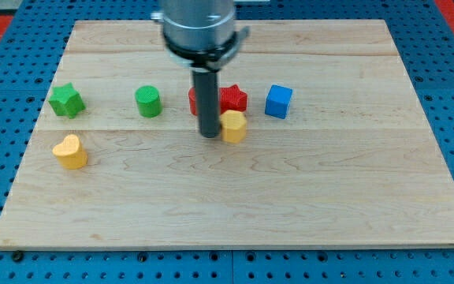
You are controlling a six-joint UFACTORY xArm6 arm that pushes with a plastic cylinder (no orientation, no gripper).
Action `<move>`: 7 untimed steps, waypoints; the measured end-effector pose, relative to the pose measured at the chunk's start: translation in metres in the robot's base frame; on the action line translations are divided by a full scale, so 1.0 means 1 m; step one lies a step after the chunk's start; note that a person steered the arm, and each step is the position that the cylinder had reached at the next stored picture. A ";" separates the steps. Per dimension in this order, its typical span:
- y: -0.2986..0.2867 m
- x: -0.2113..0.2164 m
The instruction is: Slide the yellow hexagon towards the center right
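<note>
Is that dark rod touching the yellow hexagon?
Touching: in the camera view my tip sits against the view's left side of the yellow hexagon, no gap showing.

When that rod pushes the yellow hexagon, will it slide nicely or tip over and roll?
It will probably slide: the yellow hexagon sits low and flat on the smooth wooden board. Its flat sides make rolling unlikely. It may twist or slip aside, since my tip touches its left side and the red block sits close behind.
</note>
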State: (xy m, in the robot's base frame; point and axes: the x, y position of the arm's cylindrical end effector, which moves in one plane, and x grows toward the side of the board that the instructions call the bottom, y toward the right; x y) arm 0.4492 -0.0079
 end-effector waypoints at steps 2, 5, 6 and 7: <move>0.096 0.000; 0.167 -0.011; 0.179 -0.013; 0.130 0.064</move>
